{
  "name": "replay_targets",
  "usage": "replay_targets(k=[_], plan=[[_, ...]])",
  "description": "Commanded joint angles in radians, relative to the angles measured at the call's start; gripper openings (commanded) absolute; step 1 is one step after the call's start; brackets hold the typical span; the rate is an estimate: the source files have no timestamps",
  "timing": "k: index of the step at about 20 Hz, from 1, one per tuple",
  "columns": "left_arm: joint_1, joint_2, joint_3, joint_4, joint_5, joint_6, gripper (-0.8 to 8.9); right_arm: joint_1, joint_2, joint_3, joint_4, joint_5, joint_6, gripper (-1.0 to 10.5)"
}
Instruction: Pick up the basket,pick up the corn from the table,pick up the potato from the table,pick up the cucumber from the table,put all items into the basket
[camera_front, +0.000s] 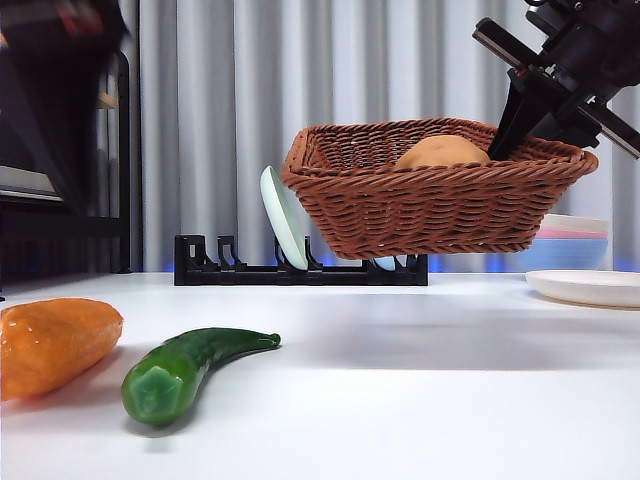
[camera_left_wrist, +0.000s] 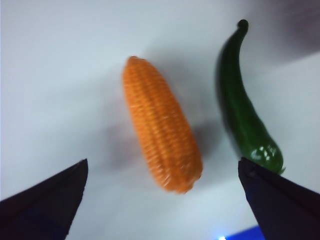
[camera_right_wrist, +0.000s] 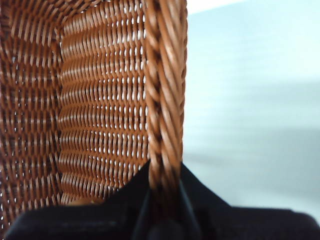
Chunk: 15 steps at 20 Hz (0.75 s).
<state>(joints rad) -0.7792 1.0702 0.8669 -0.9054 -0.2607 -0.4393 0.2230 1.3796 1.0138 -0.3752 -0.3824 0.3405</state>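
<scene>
Front view shows the big brown basket (camera_front: 430, 195) up in the air above the white worktop (camera_front: 420, 380). The right gripper (camera_front: 515, 125) comes down from the top corner and holds the basket by its rim on one side. The potato (camera_front: 442, 152) sits inside the basket, and only its round top peeks over the rim. Behind the basket stands a black dish rack (camera_front: 300, 268) with a pale plate (camera_front: 284, 218) leaning in it, and gray curtains (camera_front: 330, 80) hang at the back. A white plate (camera_front: 590, 287) and stacked bowls (camera_front: 572, 240) sit at one side. Near the camera lie the corn (camera_front: 50, 345) and the cucumber (camera_front: 185, 370), side by side, close but not touching. The right wrist view shows what the front view cannot: the right gripper's fingers (camera_right_wrist: 172, 192) are squeezed tight on the braided rim of the basket (camera_right_wrist: 100, 100), one inside and one outside. The left wrist view looks down on the corn (camera_left_wrist: 161, 124) and cucumber (camera_left_wrist: 247, 105) from above. The left gripper (camera_left_wrist: 162, 195) hangs over them with its fingers (camera_left_wrist: 47, 197) spread wide, holding nothing. The corn lies between the two fingers and the cucumber is just beside one of them. The worktop around both is bare and white, with lots of open room.
</scene>
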Motion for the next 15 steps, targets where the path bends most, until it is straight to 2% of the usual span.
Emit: replay_targets(k=[1,4,7,11,12,13,15], plan=[[0.043,0.048,-0.039,0.081,0.033,-0.009,5.02,-0.001,0.001,0.009,0.016,-0.011,-0.002,-0.2],[0.107,0.147,-0.042,0.145,0.039,-0.002,5.02,0.0,0.001,0.009,0.016,-0.011,-0.002,-0.2],[0.174,0.246,-0.042,0.227,0.137,0.042,5.02,0.0,0.001,0.009,0.015,-0.011,-0.002,-0.2],[0.224,0.347,-0.042,0.286,0.188,0.074,4.98,0.0,0.001,0.009,0.013,-0.011,-0.002,-0.2],[0.229,0.365,-0.042,0.291,0.195,0.077,4.71,0.0,0.001,0.009,0.011,-0.011,-0.003,-0.2],[0.23,0.376,-0.042,0.29,0.195,0.078,3.82,0.0,0.001,0.009,0.011,-0.011,-0.007,-0.2],[0.23,0.392,-0.042,0.289,0.195,0.116,0.67,0.0,0.001,0.009,0.011,-0.011,-0.01,-0.2]])
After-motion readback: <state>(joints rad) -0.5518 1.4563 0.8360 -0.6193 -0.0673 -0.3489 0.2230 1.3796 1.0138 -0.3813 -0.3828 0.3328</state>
